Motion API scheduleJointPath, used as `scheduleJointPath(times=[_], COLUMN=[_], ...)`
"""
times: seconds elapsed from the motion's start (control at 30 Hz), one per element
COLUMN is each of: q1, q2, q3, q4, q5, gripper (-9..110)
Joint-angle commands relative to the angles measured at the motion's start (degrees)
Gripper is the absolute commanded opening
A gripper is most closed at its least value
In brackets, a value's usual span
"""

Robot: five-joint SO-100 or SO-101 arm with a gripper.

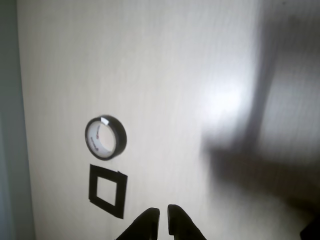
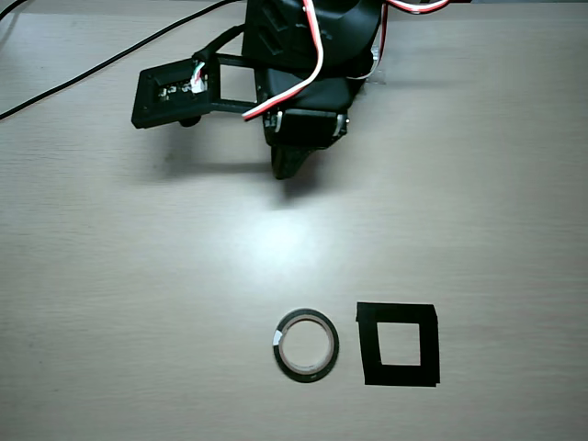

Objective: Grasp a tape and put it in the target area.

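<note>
A small thin ring-shaped tape roll (image 2: 307,344) with a dark outer rim, a pale translucent inner band and a wide hollow centre lies flat on the pale beige wood-grain desk (image 2: 138,276). In the overhead view it sits just left of the target area (image 2: 398,372), a flat square frame of black tape strips with a bare beige middle. A narrow strip of bare desk separates the two; they do not touch.

In the wrist view the same tape roll (image 1: 105,137) appears just above the black square frame (image 1: 107,191), again apart from it, with the desk (image 1: 175,75) brightly lit and a broad dark shadow falling across its right side.

The black two-finger tool (image 1: 163,220) enters the wrist view from the bottom edge, its tips nearly together with only a slim gap between them, gripping nothing. In the overhead view the tool (image 2: 287,165) hangs under the black arm body at the top of the picture, well apart from both the roll and the frame. A black cable (image 2: 92,64) trails across the upper left of the desk.
</note>
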Motion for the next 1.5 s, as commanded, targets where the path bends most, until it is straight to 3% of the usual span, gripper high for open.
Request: scheduleJointPath(times=[0.0, 0.47, 0.97, 1.47], q1=[0.2, -7.8, -12.7, -13.4], q2=[-0.9, -28.5, -57.1, -70.8], q3=[-0.4, -19.0, -39.2, -38.2], q4=[-0.4, 4.0, -2.7, -14.0], q5=[-0.7, -9.0, -14.2, -17.8], gripper=[0, 13, 12, 12])
